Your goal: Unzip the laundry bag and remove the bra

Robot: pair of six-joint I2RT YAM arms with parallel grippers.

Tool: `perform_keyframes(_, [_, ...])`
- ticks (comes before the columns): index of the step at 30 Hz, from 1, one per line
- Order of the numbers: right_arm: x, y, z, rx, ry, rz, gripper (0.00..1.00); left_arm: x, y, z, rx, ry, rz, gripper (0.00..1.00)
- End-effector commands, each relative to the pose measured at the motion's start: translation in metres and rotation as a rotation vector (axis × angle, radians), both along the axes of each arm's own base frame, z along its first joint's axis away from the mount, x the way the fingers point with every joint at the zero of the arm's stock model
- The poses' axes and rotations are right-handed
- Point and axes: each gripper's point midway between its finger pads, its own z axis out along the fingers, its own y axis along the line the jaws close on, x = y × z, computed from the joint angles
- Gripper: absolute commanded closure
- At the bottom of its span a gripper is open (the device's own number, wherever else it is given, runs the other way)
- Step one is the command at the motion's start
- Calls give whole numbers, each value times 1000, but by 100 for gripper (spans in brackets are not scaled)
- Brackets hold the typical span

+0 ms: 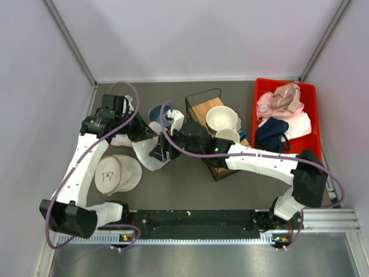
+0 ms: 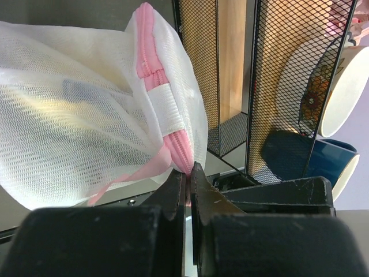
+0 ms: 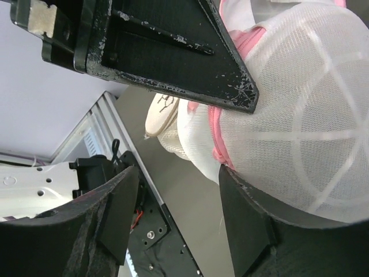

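Located laundry bag (image 1: 149, 154) left of centre held above the table (image 1: 190, 184), between the two grippers and just in front of the blue mug (image 1: 157, 113). Noted left gripper (image 2: 185, 178) pinched tight on the lower end of the bag's pink zipper trim (image 2: 149, 52), jaws nearly meeting with only the trim between. Noted right gripper (image 3: 176, 184) spread wide, gripping nothing; one finger (image 3: 248, 231) against the underside of the mesh dome, the other clear of it. Found zipper closed along the visible run. Made out a pale yellow tint through the mesh, taken as the bra (image 2: 49, 109), inside the bag; outline unclear. Recorded flatter beige round hat (image 1: 118, 173) just beside the laundry bag, nearer the arm bases. Recorded wire rack (image 1: 206, 108) holding a bowl (image 1: 222, 118) right of the laundry bag, and red bin (image 1: 311, 95) of garments at far right
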Motion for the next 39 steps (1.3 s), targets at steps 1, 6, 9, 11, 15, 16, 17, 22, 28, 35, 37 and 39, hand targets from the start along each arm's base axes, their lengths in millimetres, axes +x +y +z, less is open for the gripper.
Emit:
perform_keyframes(1, [3,10,20,72,-18,-23,39,0,-4,35,-49,-98,-11,100])
perform_keyframes(6, [5,6,10,79,1,-58,31,1,-4,37,-47,-104,-6,100])
perform_keyframes(9, [7,10,8,91,15,-64,31,1,-5,39,-52,-109,-13,100])
perform_keyframes(11, [10,12,10,105,12,-82,30,2,-5,38,-52,-107,-10,100])
perform_keyframes(15, [13,14,3,106,16,-91,27,1,-5,41,-58,-113,-10,100])
perform_keyframes(16, [17,13,4,109,10,-115,27,0,-5,41,-57,-116,-10,100])
perform_keyframes(17, [18,13,4,109,9,-119,27,0,-4,41,-56,-117,-7,100])
perform_keyframes(22, [19,11,-3,96,14,-132,25,1,-2,43,-43,-129,2,100])
perform_keyframes(28, [18,11,-10,85,20,-125,22,1,-2,42,-45,-125,5,100])
perform_keyframes(35, [20,13,-3,88,-10,-119,18,-1,-2,41,-51,-126,6,100])
perform_keyframes(37, [22,14,6,93,-40,-114,18,-3,-3,38,-57,-116,5,100])
perform_keyframes(39, [24,15,16,105,-69,-112,19,-5,-3,36,-60,-114,6,100])
